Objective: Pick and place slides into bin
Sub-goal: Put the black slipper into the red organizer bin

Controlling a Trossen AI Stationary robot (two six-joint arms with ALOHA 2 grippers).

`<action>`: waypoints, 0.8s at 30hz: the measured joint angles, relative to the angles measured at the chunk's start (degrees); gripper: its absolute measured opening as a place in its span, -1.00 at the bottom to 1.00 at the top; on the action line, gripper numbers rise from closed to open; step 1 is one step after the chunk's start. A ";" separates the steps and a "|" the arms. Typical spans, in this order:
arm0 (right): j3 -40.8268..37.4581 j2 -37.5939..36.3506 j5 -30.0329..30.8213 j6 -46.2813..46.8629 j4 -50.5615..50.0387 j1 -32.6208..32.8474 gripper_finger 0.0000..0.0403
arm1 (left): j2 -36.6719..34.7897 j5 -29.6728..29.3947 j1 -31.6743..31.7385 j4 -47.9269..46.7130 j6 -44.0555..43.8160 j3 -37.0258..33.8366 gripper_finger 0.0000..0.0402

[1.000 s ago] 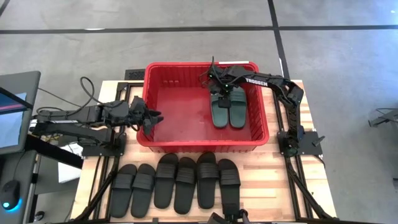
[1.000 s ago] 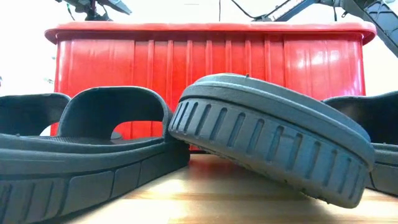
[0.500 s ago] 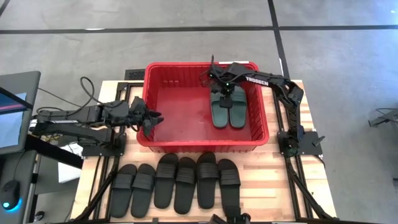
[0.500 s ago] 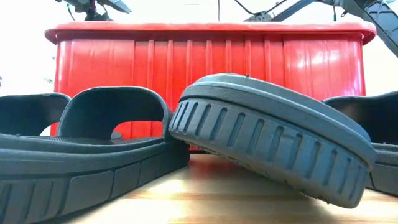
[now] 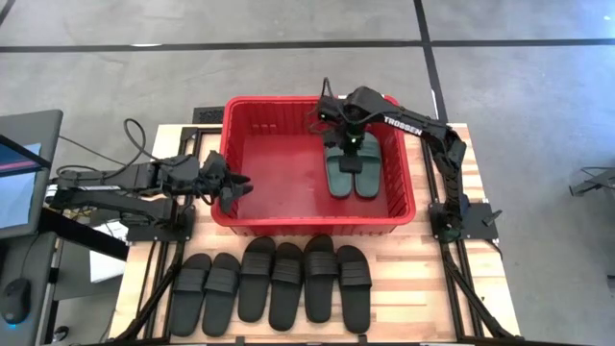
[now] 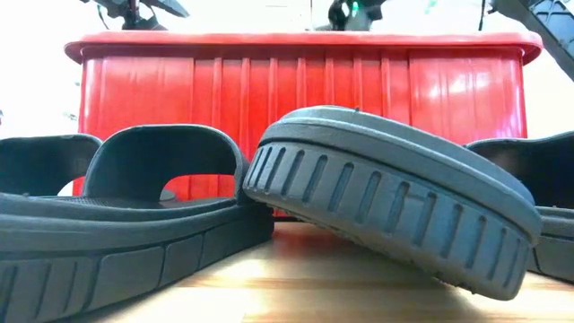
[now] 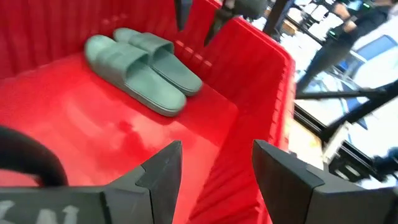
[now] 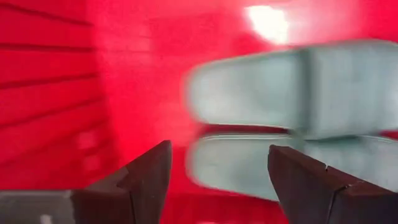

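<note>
Bin (image 5: 407, 204) sits at the middle of the table, red, with two teal slides (image 5: 352, 167) lying side by side on its floor toward the right wall. Six black slides (image 5: 272, 282) lie in a row on the wood in front of the bin, outside it; in the low view one of them (image 6: 395, 202) leans tilted against its neighbour (image 6: 126, 215), with the bin's ribbed front wall behind them.

Right arm reaches from its base at the table's right edge, up and across over the bin's far right corner, elbow bent, wrist turned down. The right gripper (image 5: 341, 123) hangs above the middle of the teal slides, fingers (image 8: 146, 177) spread apart and holding nothing; its wrist view looks straight down on the pair (image 8: 292, 118), blurred, with red floor between the fingertips.

Left arm lies stretched low from the table's left side toward the bin. The left gripper (image 5: 233, 190) pokes over the bin's left rim near the front corner, fingers (image 7: 163, 171) apart and empty, aimed across the red floor toward the teal pair (image 7: 140, 68) at the far side.
</note>
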 joint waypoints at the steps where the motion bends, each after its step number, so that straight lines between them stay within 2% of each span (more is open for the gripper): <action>1: 1.09 -0.14 -1.65 1.02 0.23 1.25 0.24 | 0.00 1.18 0.00 0.11 0.36 0.00 -0.09; 5: 2.84 -4.11 -5.97 3.46 1.56 6.77 0.24 | 0.00 5.45 -0.02 0.14 1.54 0.00 -0.09; 14: 2.83 -13.12 -4.98 18.22 9.08 18.49 0.24 | 0.00 11.23 -0.02 0.71 4.21 0.00 -0.09; 20: 2.80 -17.98 0.43 27.72 13.47 28.36 0.24 | 0.00 15.93 -0.04 0.47 4.47 0.00 -0.09; 24: 2.80 -20.16 6.38 33.86 16.76 35.35 0.24 | -0.02 19.27 -0.04 0.46 4.45 0.00 -0.09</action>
